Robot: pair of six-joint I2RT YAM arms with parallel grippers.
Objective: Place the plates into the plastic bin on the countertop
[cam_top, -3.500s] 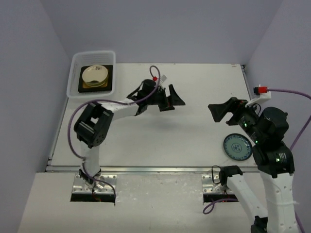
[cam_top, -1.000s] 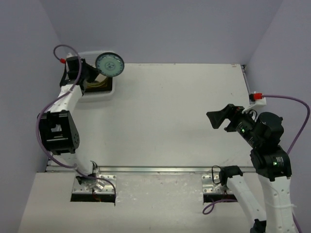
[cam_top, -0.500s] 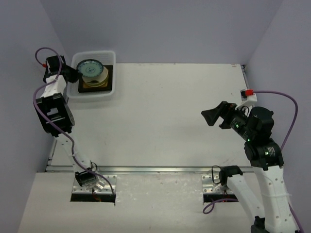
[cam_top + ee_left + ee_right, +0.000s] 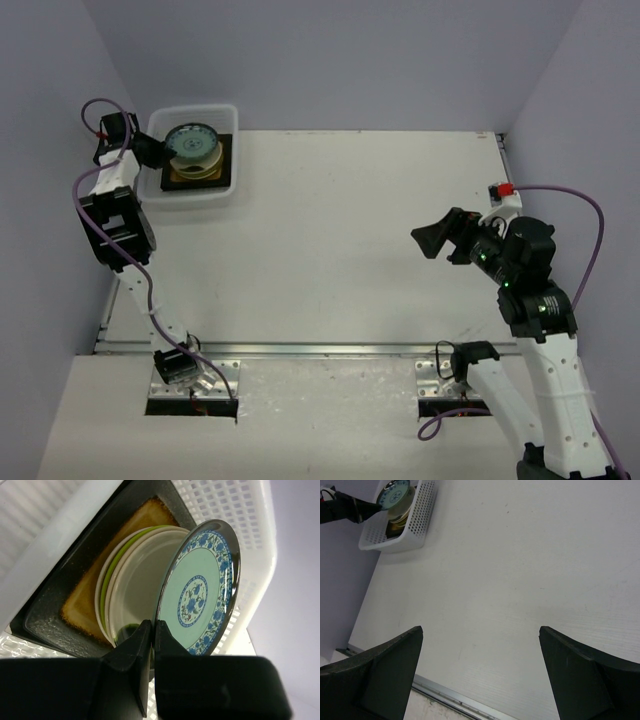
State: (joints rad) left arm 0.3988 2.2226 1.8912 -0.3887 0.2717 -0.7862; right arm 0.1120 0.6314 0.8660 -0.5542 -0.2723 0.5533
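Over the plastic bin [image 4: 228,112] at the far-left corner of the surface [image 4: 350,220], the left hand [image 4: 152,626] pinches the rim of the blue-patterned plate [image 4: 200,590], its fingers shut tight on it. A second ago the plate was above the bin's right rim. Now it has come down, tilted, just over the cream plates [image 4: 132,587] stacked on the dark square plate [image 4: 82,597]. Release looks like the next step. Well apart, the right hand [image 4: 479,630] hangs wide and empty over the surface.

Robot lab booth: bare lilac walls [image 4: 330,60] enclose a plain white countertop [image 4: 330,250].
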